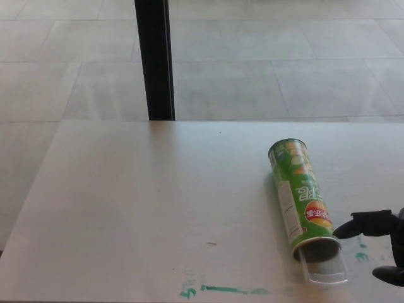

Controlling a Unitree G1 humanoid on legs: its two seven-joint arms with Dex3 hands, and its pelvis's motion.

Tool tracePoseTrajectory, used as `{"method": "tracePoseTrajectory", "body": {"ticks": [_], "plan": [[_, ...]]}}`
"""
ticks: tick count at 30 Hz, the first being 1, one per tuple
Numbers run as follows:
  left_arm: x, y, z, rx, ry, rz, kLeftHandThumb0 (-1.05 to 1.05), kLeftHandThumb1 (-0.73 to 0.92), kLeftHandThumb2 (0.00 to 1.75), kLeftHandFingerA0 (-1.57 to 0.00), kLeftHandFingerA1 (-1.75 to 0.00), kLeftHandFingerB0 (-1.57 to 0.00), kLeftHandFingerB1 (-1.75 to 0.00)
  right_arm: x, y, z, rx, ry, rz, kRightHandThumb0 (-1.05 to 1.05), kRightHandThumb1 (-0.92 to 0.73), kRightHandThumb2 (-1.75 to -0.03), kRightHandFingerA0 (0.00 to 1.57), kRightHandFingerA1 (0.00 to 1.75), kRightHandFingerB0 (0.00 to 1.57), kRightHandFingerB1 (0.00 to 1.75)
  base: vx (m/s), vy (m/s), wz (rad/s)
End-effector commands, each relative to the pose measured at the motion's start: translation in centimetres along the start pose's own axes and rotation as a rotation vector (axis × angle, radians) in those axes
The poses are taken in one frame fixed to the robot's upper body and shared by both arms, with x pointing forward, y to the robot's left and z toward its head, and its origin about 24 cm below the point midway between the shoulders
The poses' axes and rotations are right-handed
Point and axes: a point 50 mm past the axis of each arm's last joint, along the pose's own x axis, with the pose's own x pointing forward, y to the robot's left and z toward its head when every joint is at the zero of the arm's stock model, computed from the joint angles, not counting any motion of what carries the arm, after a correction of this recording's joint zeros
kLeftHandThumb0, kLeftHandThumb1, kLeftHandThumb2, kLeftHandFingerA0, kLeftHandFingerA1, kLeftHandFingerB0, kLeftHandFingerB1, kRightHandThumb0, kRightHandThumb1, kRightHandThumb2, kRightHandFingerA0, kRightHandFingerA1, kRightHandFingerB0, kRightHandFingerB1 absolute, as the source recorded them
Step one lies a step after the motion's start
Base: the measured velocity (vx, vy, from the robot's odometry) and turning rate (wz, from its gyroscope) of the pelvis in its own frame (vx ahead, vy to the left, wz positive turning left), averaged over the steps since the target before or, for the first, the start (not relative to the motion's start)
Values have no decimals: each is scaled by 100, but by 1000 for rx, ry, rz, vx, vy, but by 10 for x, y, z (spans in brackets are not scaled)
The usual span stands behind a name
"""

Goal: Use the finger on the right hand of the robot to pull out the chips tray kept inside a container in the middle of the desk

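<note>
A green chips can [302,196] lies on its side on the pale desk [158,202], right of the middle, its open mouth facing the near edge. A clear plastic tray [325,268] sticks a short way out of that mouth. My right hand [379,243] enters at the right edge, open, with one black finger [356,225] reaching left to just beside the can's open end and another finger [388,274] lower down. The finger and can look close, contact unclear. My left hand does not show.
A black post [154,60] stands behind the desk's far edge, with tiled floor [284,57] beyond. Green paint smears [221,290] mark the desk's near edge, with smaller spots [362,255] by my right hand.
</note>
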Motion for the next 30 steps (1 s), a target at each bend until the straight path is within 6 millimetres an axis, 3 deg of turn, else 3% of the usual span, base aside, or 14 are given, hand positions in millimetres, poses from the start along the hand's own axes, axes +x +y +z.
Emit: {"method": "tracePoseTrajectory", "body": {"ticks": [1,8,11,12,14,15,16,22,23,25,26,27,29,30], "plan": [[-2,7,2,13,-11,18,-78,84,66,-32,-92,-38,-83,3,4,-2,-49,11,24,-16,-58,-58,81,133,54,45,0,0,0],[-2,8,4,14,-15,12,-77,83,65,-31,-92,-37,-75,9,10,-5,-84,37,43,-18,-58,-58,82,129,54,45,0,0,0],[-2,8,4,21,-14,14,-78,84,65,-31,-93,-38,-78,12,13,-2,-100,19,46,-17,-57,-58,81,135,55,46,0,0,0],[-3,8,4,24,-18,10,-77,83,65,-31,-94,-38,-94,13,15,-1,-99,21,53,-17,-57,-58,82,134,55,45,0,0,0],[-2,8,4,24,-13,16,-76,83,65,-32,-87,-37,-75,15,17,1,-98,17,62,-16,-57,-58,84,131,54,45,0,0,0],[-2,7,3,22,-8,20,-76,83,65,-32,-87,-37,-75,16,18,3,-97,13,67,-16,-57,-58,84,131,54,45,0,0,0],[-2,7,3,28,-9,13,-77,84,65,-30,-89,-37,-87,18,19,4,-100,0,55,-17,-56,-57,88,127,55,46,0,0,0],[-2,8,1,17,1,22,-77,82,65,-33,-93,-38,-76,23,26,2,-96,20,73,-18,-57,-58,85,136,55,46,0,0,0],[-2,8,1,22,1,22,-77,84,65,-30,-93,-38,-85,24,28,1,-89,30,78,-18,-57,-58,85,135,55,46,0,0,0],[-2,8,3,32,-5,18,-77,84,65,-30,-93,-38,-85,24,30,0,-85,40,83,-18,-57,-58,85,135,55,46,0,0,0],[-2,8,3,34,-7,16,-77,84,65,-30,-89,-36,-77,24,31,1,-86,44,87,-18,-57,-58,84,134,55,45,0,0,0],[-3,8,3,45,-12,9,-77,85,66,-29,-91,-37,-89,23,33,1,-82,45,104,-18,-58,-59,84,136,53,46,0,0,0],[-3,8,3,50,-13,6,-77,85,66,-29,-91,-37,-89,23,34,1,-81,45,110,-18,-58,-59,84,136,53,46,0,0,0],[-3,8,2,29,-6,13,-77,82,65,-31,-91,-38,-75,22,36,1,-93,48,119,-18,-57,-58,86,129,53,46,0,0,0]]}}
